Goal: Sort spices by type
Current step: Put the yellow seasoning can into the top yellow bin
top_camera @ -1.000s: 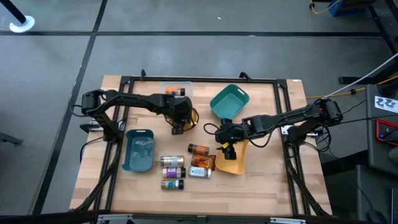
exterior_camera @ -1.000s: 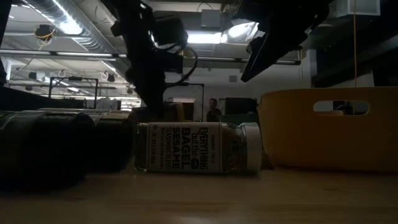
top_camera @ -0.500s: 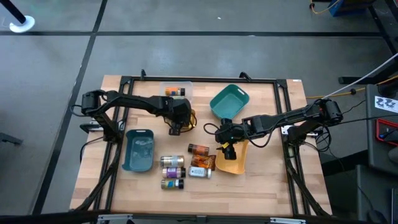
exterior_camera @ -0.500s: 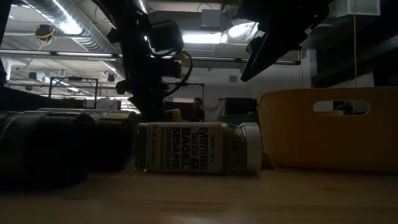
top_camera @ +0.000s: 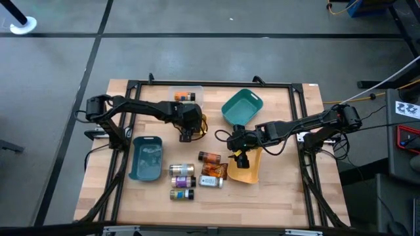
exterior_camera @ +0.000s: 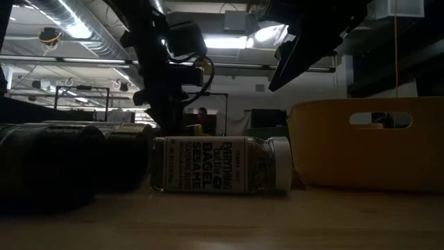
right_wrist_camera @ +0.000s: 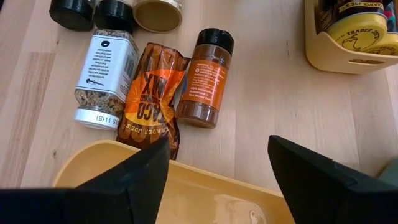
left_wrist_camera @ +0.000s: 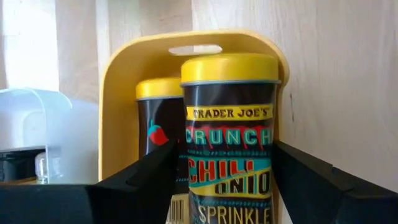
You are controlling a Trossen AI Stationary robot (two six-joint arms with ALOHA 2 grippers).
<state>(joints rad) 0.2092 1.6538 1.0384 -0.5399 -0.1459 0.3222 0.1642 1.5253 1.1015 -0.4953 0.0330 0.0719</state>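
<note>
My left gripper is part open around a yellow-capped chili onion jar in the small yellow tray, where a second yellow-capped jar lies. My right gripper hangs open above the larger yellow tray, touching nothing. On the table near it lie an orange-label jar, an orange-brown packet and a white-label jar on their sides. Three more jars lie in a column to their left. Another jar sits in the clear tray. My left gripper has the chili onion jar between its two parted fingers, one on each side of the jar's lower body. The yellow cap points away from the wrist. Whether the jar rests on anything is hidden.
A teal tray stands at the far middle and a blue tray at the near left. The clear tray sits beside the small yellow one. In the low view the bagel sesame jar lies before the large yellow tray.
My left gripper, now opened wider around the jar, has shifted a little toward the table's left and tipped slightly. The right gripper and the jars on the table have kept still.
</note>
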